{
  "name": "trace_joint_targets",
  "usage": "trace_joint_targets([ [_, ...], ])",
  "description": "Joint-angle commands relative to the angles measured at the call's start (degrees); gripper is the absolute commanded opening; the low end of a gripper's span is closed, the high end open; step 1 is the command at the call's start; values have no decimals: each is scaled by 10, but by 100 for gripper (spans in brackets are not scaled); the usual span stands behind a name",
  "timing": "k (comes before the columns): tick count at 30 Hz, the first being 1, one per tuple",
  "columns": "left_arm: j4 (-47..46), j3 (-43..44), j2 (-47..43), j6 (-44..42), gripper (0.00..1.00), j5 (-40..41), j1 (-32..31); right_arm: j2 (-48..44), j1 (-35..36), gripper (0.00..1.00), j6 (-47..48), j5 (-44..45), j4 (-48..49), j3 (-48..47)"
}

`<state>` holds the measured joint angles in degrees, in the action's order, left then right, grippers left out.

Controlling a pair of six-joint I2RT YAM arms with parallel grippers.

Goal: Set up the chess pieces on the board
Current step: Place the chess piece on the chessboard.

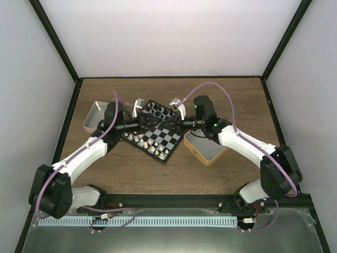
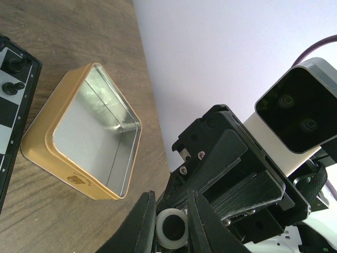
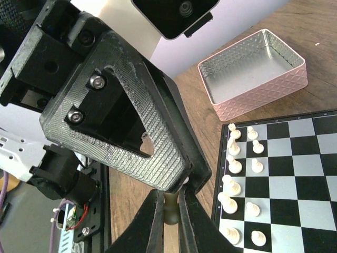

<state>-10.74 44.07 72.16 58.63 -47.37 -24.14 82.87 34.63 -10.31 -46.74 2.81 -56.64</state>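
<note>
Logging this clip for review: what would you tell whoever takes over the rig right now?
Left gripper: shut on a cream-white piece. Right gripper: shut on a shadowed piece. They meet over the board, perhaps on one piece.
Done: white pieces fill most of two rows nearest the arm bases; black pieces stand opposite. Pink tin and gold tin are empty.
To do: seat what is held in a remaining gap.
</note>
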Motion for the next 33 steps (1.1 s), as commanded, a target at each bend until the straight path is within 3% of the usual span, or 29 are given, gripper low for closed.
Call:
trace_joint_targets([
  [1, -2, -5, 4, 3, 4, -11, -5, -7, 3, 3, -51, 38, 59, -1],
  [7, -8, -5, -6, 30, 4, 5, -5, -29, 4, 37, -132, 67, 101, 29],
  [11, -56, -23, -17, 95, 4, 23, -5, -43, 3, 51, -300, 75, 228, 84],
  [14, -97, -35, -22, 142, 4, 38, -5, -34, 4, 52, -493, 86, 398, 158],
  [17, -112, -38, -26, 171, 4, 54, -5, -24, 11, 53, -583, 116, 489, 200],
  [26, -159, -52, -33, 230, 4, 79, -4, 0, 44, 50, -638, 119, 513, 180],
  [33, -168, -59, -34, 238, 4, 79, -5, 19, 55, 34, -683, 173, 579, 199],
])
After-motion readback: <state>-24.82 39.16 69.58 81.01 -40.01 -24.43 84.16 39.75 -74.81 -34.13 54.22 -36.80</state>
